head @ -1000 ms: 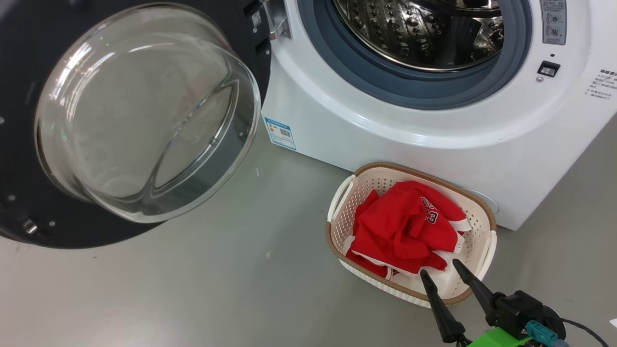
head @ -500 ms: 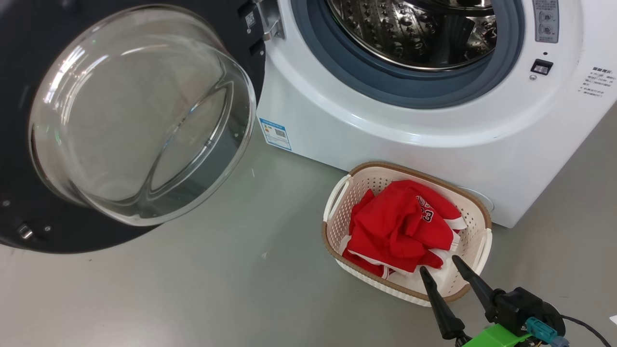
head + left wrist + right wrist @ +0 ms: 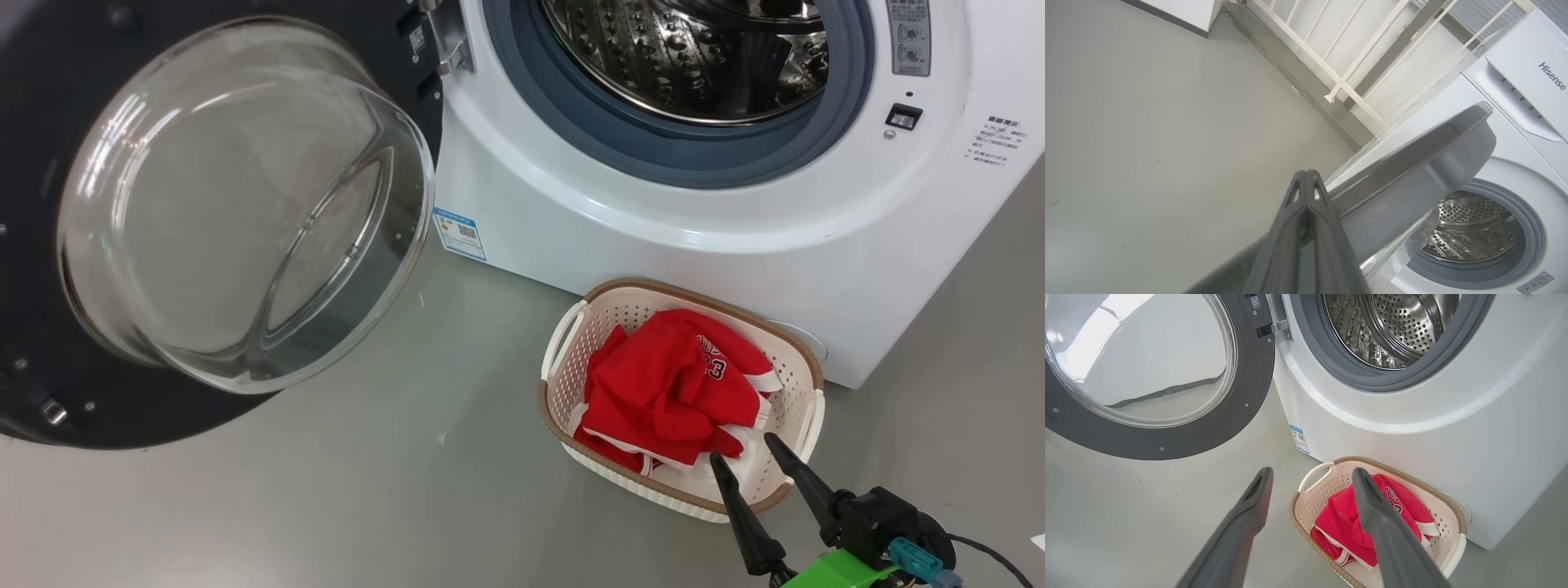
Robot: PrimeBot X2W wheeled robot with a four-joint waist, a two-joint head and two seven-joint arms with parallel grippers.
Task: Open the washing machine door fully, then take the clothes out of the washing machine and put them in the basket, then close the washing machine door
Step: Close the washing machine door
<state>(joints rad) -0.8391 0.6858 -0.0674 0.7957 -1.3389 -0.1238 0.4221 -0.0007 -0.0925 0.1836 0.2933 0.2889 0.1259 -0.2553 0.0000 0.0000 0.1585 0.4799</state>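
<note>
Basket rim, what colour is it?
Brown with a woven look, around the cream-white basket; clearest in the head view.

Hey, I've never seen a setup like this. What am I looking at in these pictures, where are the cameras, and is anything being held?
This is a wheeled robot with two arms, each ending in two long dark fingers. One picture looks down from its head; the others look along each wrist's fingers. On the grey floor stands a white washing machine, door swung open, drum apparently empty. Red clothes lie in the basket before it. The right gripper is open near the basket, holding nothing. The left gripper is shut, empty, near the door's edge.
</note>
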